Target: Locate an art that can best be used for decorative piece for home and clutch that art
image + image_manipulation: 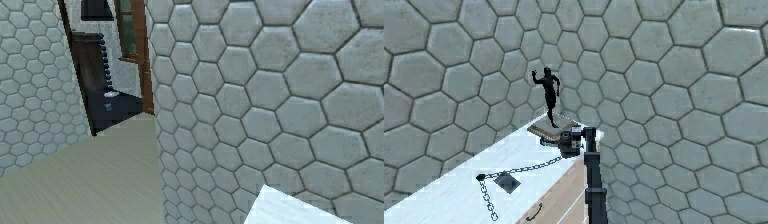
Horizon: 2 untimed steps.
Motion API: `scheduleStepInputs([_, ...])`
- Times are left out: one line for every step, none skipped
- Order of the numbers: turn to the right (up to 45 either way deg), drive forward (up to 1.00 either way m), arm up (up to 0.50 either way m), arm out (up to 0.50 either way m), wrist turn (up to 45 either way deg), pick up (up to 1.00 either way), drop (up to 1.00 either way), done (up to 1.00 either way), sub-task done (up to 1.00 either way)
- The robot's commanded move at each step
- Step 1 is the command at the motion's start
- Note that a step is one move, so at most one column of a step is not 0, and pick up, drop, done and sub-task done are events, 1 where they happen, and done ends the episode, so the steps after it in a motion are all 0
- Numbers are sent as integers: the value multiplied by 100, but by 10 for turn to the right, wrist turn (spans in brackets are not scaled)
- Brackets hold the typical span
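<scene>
Arm side view: a hexagon-tiled wall behind a white surface running on a diagonal. At the surface's far end, close to the wall, a black statue of a standing figure, upright on a flat brownish base. Just right of that base, the dark arm rising from the bottom edge, with the gripper at its far end and the thin fingers by the base's near edge. Cannot tell whether touching the base or only in front of it. Cannot tell the fingers' state either, nor whether holding anything, with the statue right behind.

Nearer on the surface, a dark chain lying in a line toward the gripper, with a small grey tag beside its bend; possibly a keychain, too small to be sure.

Forward view: the same tiling across the right, pale floor, and at left a doorway with a dark cabinet and a black beaded column on it.
</scene>
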Motion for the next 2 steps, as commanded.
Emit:
scheduleStepInputs([0, 0, 10, 0, 0, 0, 0, 0, 0])
scheduleStepInputs([0, 0, 0, 0, 0, 0, 0, 100, 0])
